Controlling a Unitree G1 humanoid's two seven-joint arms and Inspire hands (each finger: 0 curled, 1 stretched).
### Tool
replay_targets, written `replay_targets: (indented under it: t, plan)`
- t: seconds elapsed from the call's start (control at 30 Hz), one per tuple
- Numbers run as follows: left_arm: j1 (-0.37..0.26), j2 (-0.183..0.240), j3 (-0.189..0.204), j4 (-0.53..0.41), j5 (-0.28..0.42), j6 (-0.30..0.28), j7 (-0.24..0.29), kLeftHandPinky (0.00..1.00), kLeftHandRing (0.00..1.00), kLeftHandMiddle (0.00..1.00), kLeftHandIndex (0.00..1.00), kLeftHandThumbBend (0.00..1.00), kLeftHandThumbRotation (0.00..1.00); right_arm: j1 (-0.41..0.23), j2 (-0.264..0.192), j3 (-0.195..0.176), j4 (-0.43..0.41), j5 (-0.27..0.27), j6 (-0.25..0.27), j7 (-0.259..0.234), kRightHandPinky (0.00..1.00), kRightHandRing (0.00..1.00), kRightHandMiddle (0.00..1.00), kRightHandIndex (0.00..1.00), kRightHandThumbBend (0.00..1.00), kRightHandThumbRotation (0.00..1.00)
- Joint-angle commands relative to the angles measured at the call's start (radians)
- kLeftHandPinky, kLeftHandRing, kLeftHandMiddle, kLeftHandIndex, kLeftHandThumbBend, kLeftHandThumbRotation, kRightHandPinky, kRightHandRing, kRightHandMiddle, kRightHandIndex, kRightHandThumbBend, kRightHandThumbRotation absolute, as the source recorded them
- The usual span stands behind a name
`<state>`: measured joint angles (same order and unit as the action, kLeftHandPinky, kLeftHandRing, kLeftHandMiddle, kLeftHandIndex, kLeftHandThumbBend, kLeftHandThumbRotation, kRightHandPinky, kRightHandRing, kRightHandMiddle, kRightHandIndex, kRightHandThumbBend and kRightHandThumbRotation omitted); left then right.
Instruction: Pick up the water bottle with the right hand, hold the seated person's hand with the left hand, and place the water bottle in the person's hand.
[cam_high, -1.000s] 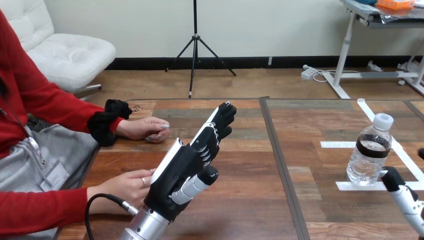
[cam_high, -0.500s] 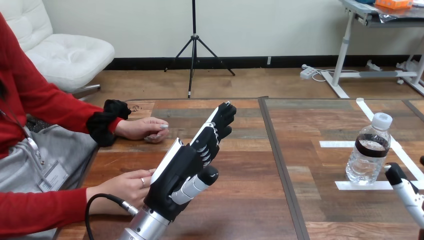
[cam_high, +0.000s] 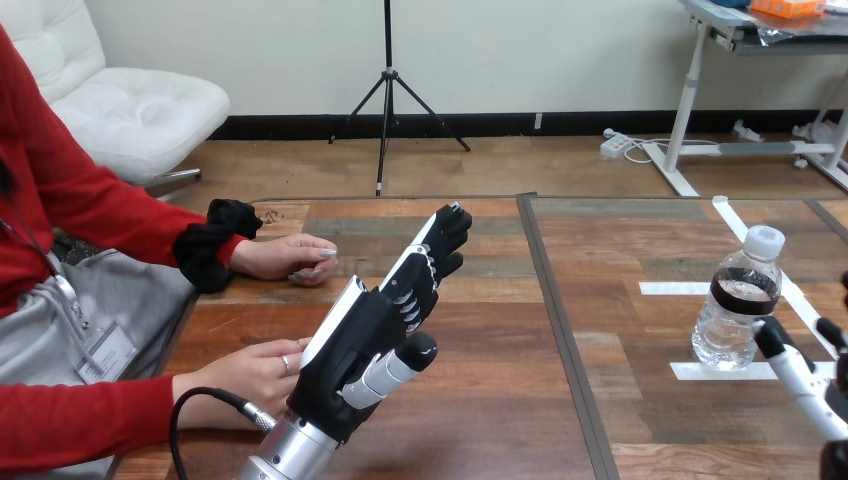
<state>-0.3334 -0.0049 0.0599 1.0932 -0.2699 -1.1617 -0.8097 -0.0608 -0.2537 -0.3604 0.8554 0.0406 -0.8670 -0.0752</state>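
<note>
A clear water bottle (cam_high: 738, 300) with a white cap and a dark label stands upright on the table at the right, beside white tape marks. My right hand (cam_high: 800, 372) comes in at the lower right corner, open, its fingers straight and close to the bottle's base on its right side, holding nothing. Left of centre, my left hand (cam_high: 370, 335) is raised above the table, open, with its fingers pointing away from me. The person's near hand (cam_high: 250, 372) rests on the table just left of it, apart from its fingers. Farther back, the person's far hand (cam_high: 290, 257) rests on the table with its fingers curled.
The wooden table (cam_high: 500, 400) has a dark seam (cam_high: 560, 320) running down its middle. White tape strips (cam_high: 700, 371) mark a square around the bottle. The person sits at the left edge with a red sleeve (cam_high: 80, 420) along the table's near left.
My right hand has shifted a little up and toward the bottle, and more of its fingers show at the right edge. The left hand and the person's hands have stayed put.
</note>
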Motion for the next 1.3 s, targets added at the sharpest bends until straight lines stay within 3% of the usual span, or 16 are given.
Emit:
replay_targets:
  t: [0.0, 0.33, 0.53, 0.73, 1.27]
  plan:
    - [-0.025, 0.003, 0.018, -0.042, -0.026, -0.011, -0.007, 0.97, 1.00, 1.00, 1.00, 1.00, 0.85, -0.102, -0.038, 0.013, 0.050, -0.005, 0.010, 0.003, 0.90, 0.98, 0.95, 0.98, 1.00, 0.53]
    - [-0.024, 0.001, 0.020, -0.044, -0.039, -0.009, -0.018, 0.98, 1.00, 1.00, 1.00, 1.00, 0.86, -0.148, -0.066, 0.034, 0.122, -0.042, 0.032, -0.023, 0.91, 0.99, 0.96, 1.00, 1.00, 0.55]
    - [-0.023, 0.000, 0.019, -0.047, -0.042, -0.011, -0.016, 0.97, 1.00, 1.00, 1.00, 1.00, 0.86, -0.176, -0.076, 0.038, 0.165, -0.037, 0.037, -0.011, 0.92, 0.99, 0.97, 1.00, 1.00, 0.55]
    - [-0.021, 0.001, 0.017, -0.046, -0.046, -0.012, -0.018, 0.97, 1.00, 1.00, 1.00, 1.00, 0.86, -0.199, -0.092, 0.057, 0.192, -0.071, 0.067, -0.048, 0.92, 0.99, 0.96, 1.00, 1.00, 0.57]
    - [-0.017, -0.001, 0.016, -0.052, -0.052, -0.011, -0.021, 0.97, 1.00, 1.00, 1.00, 1.00, 0.86, -0.261, -0.120, 0.084, 0.260, -0.094, 0.115, -0.056, 0.93, 1.00, 0.98, 1.00, 1.00, 0.58]
